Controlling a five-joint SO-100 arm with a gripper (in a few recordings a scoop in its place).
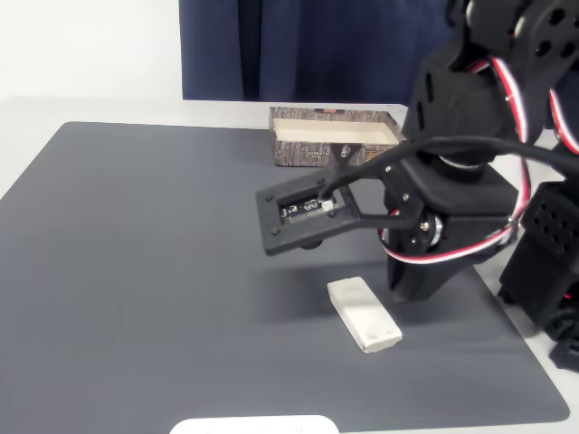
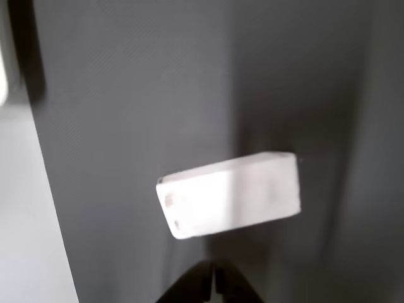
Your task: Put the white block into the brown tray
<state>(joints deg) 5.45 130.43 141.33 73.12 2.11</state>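
Note:
The white block (image 1: 364, 315) lies flat on the dark mat, slanted, at the front right in the fixed view. In the wrist view the white block (image 2: 230, 194) sits just beyond my fingertips, slightly blurred. My gripper (image 2: 212, 288) is shut, its two tips meeting with nothing between them. Seen from the fixed view, my gripper (image 1: 404, 287) points down just right of the block and hovers close above the mat. The brown tray (image 1: 312, 152) stands at the mat's far edge, its pale inside showing nothing in it.
A dark grey mat (image 1: 163, 271) covers the table, with open surface to the left. A white rounded plate (image 1: 253, 425) peeks in at the bottom edge. My arm's base (image 1: 543, 271) stands at the right, and a blue curtain (image 1: 298, 45) hangs behind.

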